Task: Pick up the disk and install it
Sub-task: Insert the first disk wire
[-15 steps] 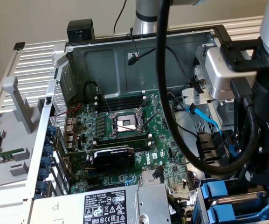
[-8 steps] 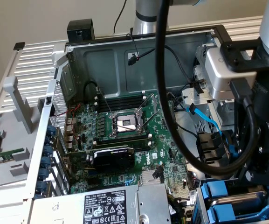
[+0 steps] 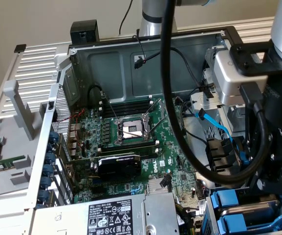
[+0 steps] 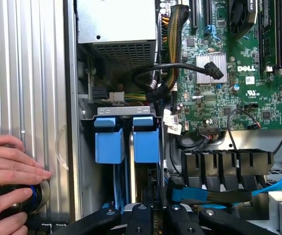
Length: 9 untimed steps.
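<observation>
Gripper [image 4: 156, 214] hangs directly over the disk [image 4: 146, 139], upright in its bay [image 4: 126, 111] so it slides straight in; grip cannot be told.

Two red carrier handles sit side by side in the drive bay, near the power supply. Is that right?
Not quite. The two carrier handles are blue, not red. The wrist view shows them side by side in the drive bay, near the power supply.
</observation>
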Each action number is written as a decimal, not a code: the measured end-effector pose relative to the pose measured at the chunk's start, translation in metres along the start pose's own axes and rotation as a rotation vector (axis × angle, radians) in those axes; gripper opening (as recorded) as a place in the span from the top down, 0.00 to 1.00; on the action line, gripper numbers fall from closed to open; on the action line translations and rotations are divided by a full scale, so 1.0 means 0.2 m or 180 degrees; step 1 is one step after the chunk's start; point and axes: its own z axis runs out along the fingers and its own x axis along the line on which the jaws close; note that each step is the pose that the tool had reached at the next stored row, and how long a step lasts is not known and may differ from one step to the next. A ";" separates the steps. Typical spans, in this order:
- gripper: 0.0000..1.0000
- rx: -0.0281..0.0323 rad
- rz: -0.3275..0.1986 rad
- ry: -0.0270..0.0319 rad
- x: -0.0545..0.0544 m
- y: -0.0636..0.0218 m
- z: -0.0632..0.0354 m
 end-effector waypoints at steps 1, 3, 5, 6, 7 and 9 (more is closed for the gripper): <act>0.83 0.0001 0.0000 0.0000 0.00 0.001 0.000; 0.83 0.0003 0.0000 0.0000 0.00 0.001 0.000; 0.83 0.0005 0.0000 0.0000 0.00 0.002 0.000; 0.83 0.0005 0.0000 -0.0001 0.00 0.003 0.000; 0.83 0.0006 0.0000 -0.0001 0.00 0.003 0.000; 0.83 0.0008 0.0001 -0.0001 0.00 0.004 0.000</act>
